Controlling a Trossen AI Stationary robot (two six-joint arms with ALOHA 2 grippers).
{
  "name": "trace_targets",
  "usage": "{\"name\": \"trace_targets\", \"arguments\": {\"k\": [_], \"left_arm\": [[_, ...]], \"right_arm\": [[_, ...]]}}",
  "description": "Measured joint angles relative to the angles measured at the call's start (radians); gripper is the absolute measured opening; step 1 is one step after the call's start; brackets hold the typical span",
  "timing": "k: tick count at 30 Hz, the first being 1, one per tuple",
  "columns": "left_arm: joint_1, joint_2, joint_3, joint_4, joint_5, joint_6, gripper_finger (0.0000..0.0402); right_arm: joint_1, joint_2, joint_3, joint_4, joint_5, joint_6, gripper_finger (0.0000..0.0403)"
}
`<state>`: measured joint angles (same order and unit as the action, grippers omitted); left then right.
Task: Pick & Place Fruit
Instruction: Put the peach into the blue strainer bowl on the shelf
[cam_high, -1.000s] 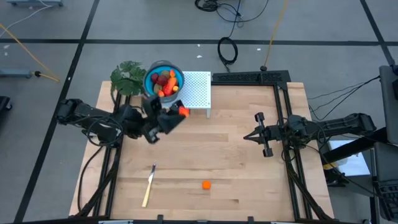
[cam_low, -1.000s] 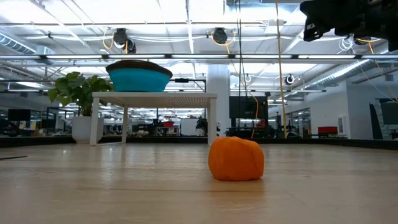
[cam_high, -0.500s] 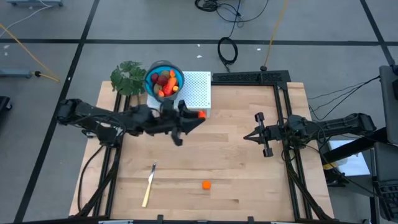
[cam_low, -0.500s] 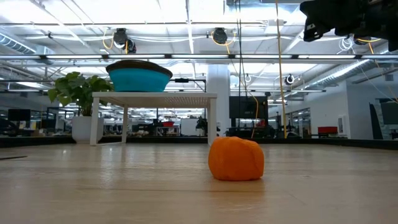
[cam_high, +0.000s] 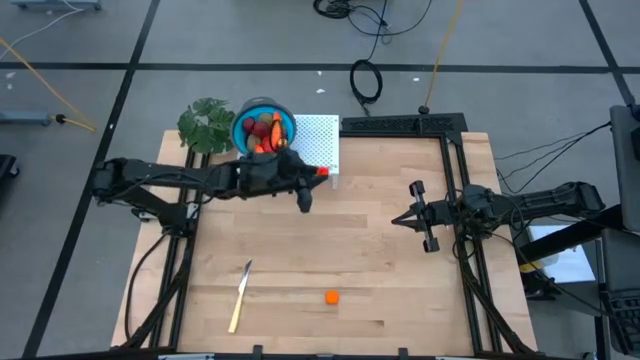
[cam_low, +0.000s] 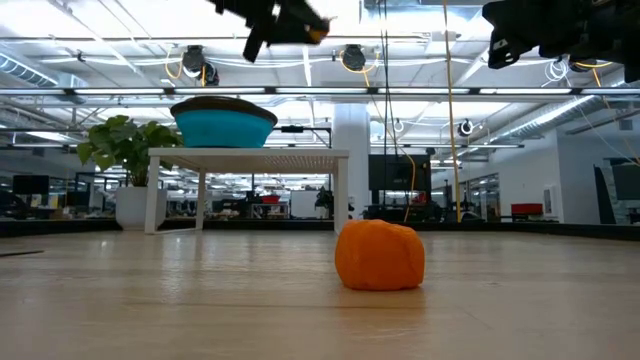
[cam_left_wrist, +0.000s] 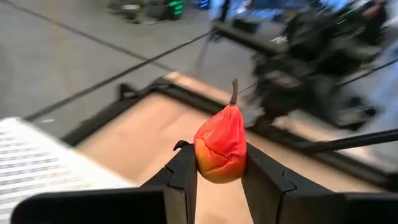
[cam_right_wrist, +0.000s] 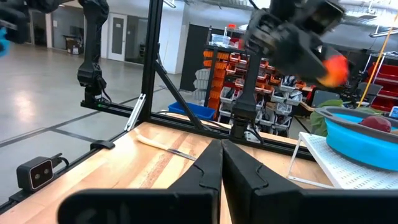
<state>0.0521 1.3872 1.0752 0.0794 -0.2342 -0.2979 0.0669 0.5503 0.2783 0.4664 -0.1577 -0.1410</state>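
The fruit in play is a red-orange pear-shaped piece (cam_left_wrist: 221, 148), with my left gripper (cam_high: 316, 176) shut on it in the air beside the white perforated stand (cam_high: 320, 140). Other fruit pieces fill the blue bowl (cam_high: 240, 128) on that stand. A small orange fruit (cam_high: 331, 297) rests on the table near the front edge and shows large in the low view (cam_low: 380, 255). My right gripper (cam_high: 398, 220) hovers shut at the table's right with nothing in it. My left gripper pinches the red-orange fruit's wide lower body (cam_left_wrist: 200, 163) between its two fingers, one on each side. The fingers come nearly level from the table's left. The stem end (cam_left_wrist: 234, 93) stays free of the fingers, and the fruit is lifted clear of table and stand.
A green plant (cam_high: 205, 125) stands left of the bowl at the far left. A pale-handled knife (cam_high: 240, 295) lies near the front left. Dark frame rails (cam_high: 455, 200) run along the table's sides. Bare wood lies between the two grippers.
My left gripper has swung with the red-orange fruit from in front of the bowl toward the table's right and far side, ending by the stand's right front corner. It has tipped to nearly level, rolled, and sunk into the top of the low view, still shut on the fruit.
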Motion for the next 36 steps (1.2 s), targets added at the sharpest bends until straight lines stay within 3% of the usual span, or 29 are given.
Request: {"name": "trace_targets", "arguments": {"k": [4,9,16,26,36], "left_arm": [[0.061,0.000,0.037,-0.120,-0.031,0.078,0.0095],[0.134,0.000,0.172,-0.390,-0.085,0.207,0.0095],[0.245,0.000,0.323,-0.643,-0.164,0.330,0.0095],[0.434,-0.001,0.340,-0.857,-0.122,0.315,0.0095],[0.452,0.001,0.327,-1.022,-0.046,0.274,0.0095]], "right_arm": [[0.000,0.000,0.000,0.000,0.000,-0.001,0.0000],[0.000,0.000,0.000,-0.006,0.000,-0.001,0.0000],[0.000,0.000,0.000,-0.045,0.000,-0.002,0.0000],[0.000,0.000,0.000,-0.053,0.000,-0.002,0.0000],[0.000,0.000,0.000,-0.053,0.000,-0.002,0.0000]]}}
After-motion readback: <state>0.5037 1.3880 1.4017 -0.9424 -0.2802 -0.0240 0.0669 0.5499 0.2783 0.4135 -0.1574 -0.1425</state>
